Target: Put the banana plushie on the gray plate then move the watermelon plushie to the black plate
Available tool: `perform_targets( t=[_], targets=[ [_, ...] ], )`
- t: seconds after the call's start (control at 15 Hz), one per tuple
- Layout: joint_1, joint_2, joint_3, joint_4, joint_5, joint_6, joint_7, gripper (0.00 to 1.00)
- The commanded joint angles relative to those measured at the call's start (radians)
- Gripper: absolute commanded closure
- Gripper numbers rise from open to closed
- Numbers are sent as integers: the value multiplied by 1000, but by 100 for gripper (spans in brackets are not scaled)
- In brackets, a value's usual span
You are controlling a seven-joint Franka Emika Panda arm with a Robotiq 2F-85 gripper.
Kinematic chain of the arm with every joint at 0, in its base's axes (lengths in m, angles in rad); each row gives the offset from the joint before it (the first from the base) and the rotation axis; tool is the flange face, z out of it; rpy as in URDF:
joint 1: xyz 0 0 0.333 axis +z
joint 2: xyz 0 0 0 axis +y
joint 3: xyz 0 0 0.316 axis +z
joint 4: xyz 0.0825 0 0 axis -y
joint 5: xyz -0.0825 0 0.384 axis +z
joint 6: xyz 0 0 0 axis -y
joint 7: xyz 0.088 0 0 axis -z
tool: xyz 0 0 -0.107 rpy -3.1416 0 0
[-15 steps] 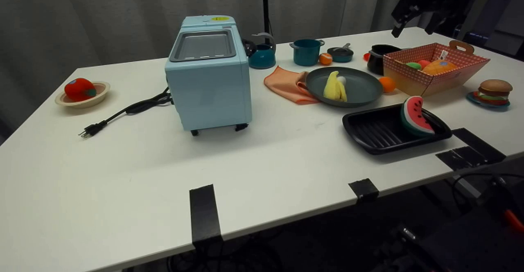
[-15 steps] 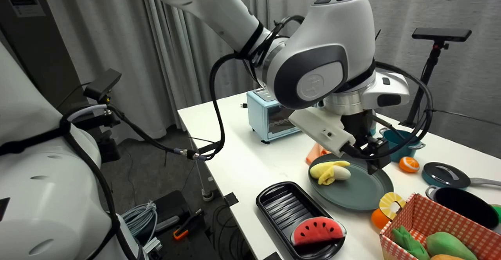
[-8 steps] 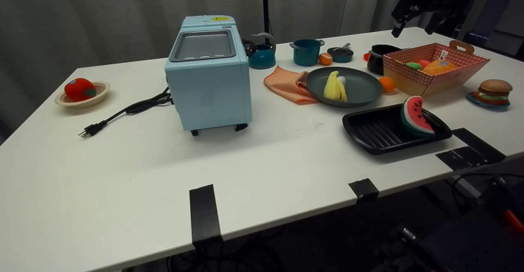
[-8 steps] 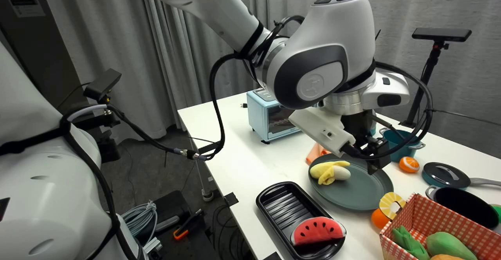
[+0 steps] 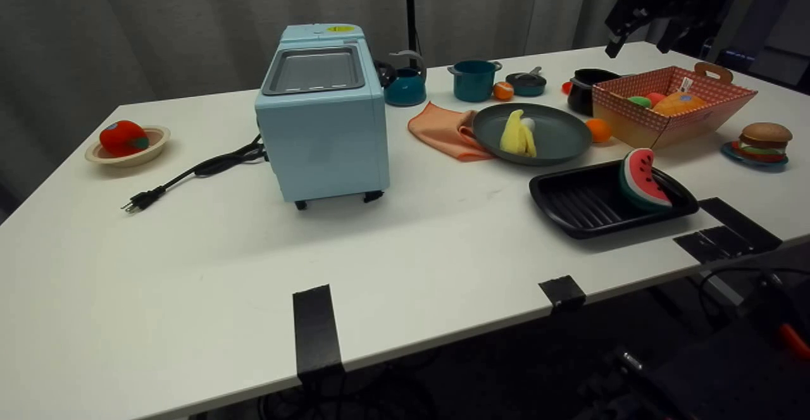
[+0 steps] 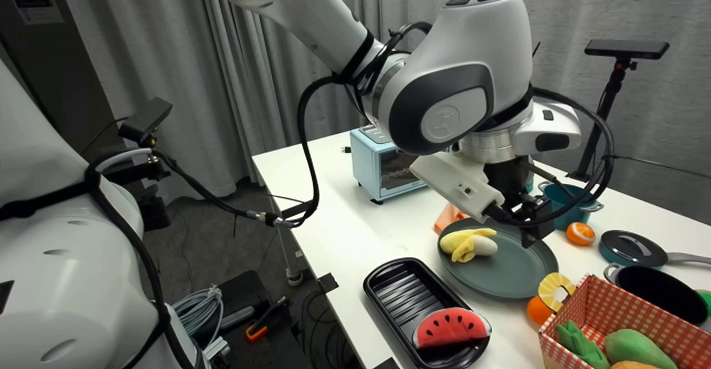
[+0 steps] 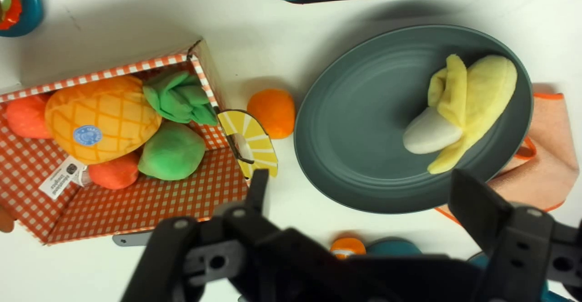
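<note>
The hand (image 7: pixel 360 174) hangs over the bench (image 5: pixel 253 319) with its fingers spread wide. Lower down sits the gray plate (image 7: pixel 359 106), and on that I see the banana plushie (image 7: pixel 490 93), lying toward one side. A round orange toy (image 7: pixel 272 113) rests between the plate and a checked basket (image 7: pixel 182 202). Farther out, the watermelon plushie (image 6: pixel 452 327) sits in the black plate (image 6: pixel 397 288), toward one end. Well apart stands a pale blue toaster oven (image 5: pixel 323 142).
</note>
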Motion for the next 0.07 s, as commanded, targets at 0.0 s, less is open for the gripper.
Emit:
perform_targets(
  t=[0.0],
  targets=[
    [-11, -1, 12, 1, 0, -2, 2, 0]
  ],
)
